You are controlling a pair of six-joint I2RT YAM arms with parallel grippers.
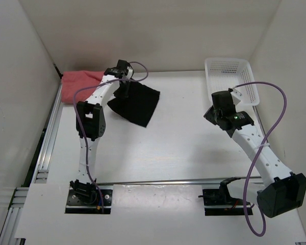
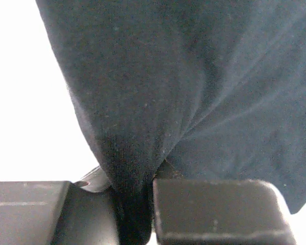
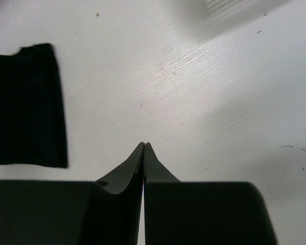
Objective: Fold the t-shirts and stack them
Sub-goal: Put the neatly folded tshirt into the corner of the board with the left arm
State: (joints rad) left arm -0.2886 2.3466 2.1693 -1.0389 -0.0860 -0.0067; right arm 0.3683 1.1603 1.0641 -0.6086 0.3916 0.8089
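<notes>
While stacking is starting: left end effector [image 2: 135, 196] is pinching black shirt [image 1: 138, 106]
Right end effector [image 3: 144, 149]: pressed together
Next: laying flat

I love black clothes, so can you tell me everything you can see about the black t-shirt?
The black t-shirt is plain, soft-looking dark cloth with no print showing. It looks folded into a rough, slanted rectangle and hangs over the left part of the white table. The left gripper is shut on a bunched bit of its edge, and wrinkles fan out from that pinch. The rest hangs down from the gripper. Sleeves and collar cannot be made out.
</notes>
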